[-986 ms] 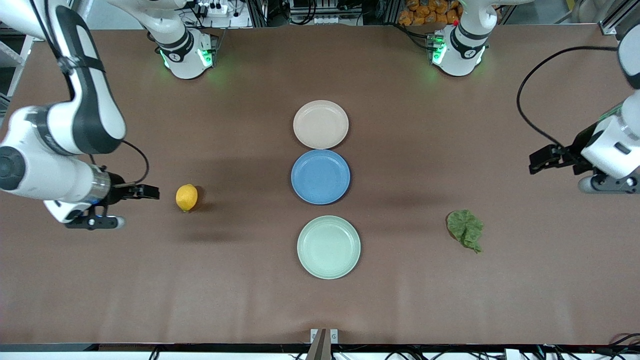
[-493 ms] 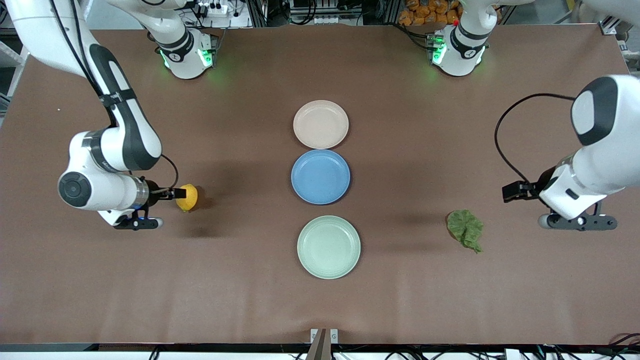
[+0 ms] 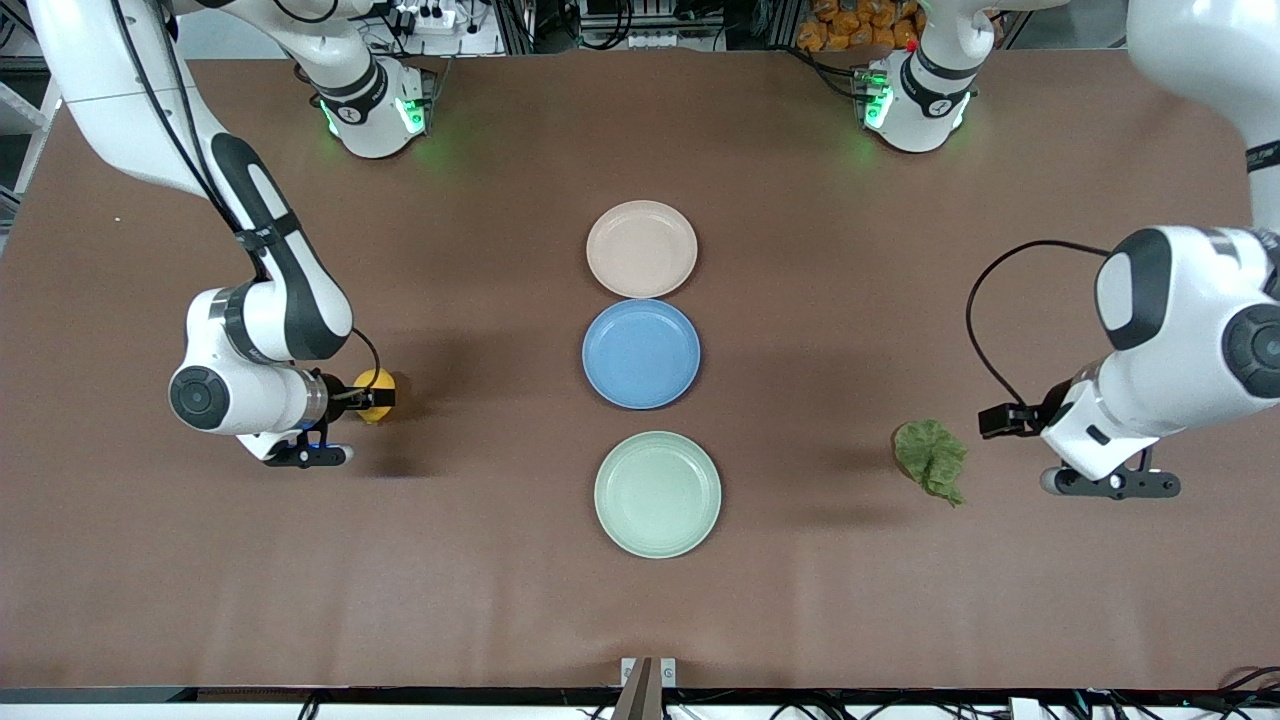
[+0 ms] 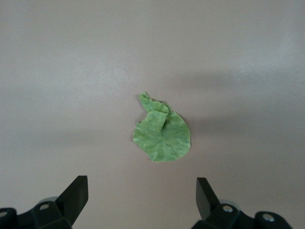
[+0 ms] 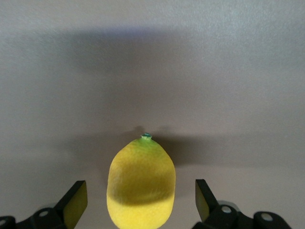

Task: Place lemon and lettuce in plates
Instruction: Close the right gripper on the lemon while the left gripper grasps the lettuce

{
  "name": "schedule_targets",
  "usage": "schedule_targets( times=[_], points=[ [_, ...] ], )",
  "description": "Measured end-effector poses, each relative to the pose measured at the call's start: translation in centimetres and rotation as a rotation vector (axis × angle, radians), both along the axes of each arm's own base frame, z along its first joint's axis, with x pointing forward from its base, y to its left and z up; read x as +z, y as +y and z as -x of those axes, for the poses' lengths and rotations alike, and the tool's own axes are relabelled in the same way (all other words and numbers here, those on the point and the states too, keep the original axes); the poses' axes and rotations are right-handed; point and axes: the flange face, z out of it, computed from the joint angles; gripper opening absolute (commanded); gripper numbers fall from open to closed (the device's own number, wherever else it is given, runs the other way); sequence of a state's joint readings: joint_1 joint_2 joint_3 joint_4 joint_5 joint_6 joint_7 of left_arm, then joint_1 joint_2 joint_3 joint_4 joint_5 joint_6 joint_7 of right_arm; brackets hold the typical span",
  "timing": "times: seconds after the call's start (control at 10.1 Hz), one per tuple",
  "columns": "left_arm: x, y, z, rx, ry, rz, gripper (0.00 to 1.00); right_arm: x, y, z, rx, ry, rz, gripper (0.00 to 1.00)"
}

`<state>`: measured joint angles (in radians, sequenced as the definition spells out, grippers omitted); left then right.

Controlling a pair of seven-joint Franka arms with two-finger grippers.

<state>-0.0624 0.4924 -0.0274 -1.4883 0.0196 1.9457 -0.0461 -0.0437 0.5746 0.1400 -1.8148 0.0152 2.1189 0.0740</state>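
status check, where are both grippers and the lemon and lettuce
Right gripper open over small yellow lemon. Left gripper open beside dark green wrinkly lettuce leaf. Both items on brown table, nothing between them and plates.

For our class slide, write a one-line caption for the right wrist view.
Right gripper with open fingers astride the lemon on the brown table, not yet gripping.

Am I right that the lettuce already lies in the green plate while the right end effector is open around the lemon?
Not quite: the lettuce lies on the bare table, toward the left arm's end, not in the green plate, as the front view shows. The rest holds: the right end effector is open around the lemon.
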Motion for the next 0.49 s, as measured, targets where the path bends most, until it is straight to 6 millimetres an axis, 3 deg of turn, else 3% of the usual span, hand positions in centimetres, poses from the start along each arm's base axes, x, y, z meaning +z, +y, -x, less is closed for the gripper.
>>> schedule_targets(
  times=[0.49],
  points=[
    [-6.0,-1.6,-1.5,0.004,-0.030,0.007,1.00,-1.2,-0.5,0.5,-0.008,0.025,0.001,0.98]
  ],
)
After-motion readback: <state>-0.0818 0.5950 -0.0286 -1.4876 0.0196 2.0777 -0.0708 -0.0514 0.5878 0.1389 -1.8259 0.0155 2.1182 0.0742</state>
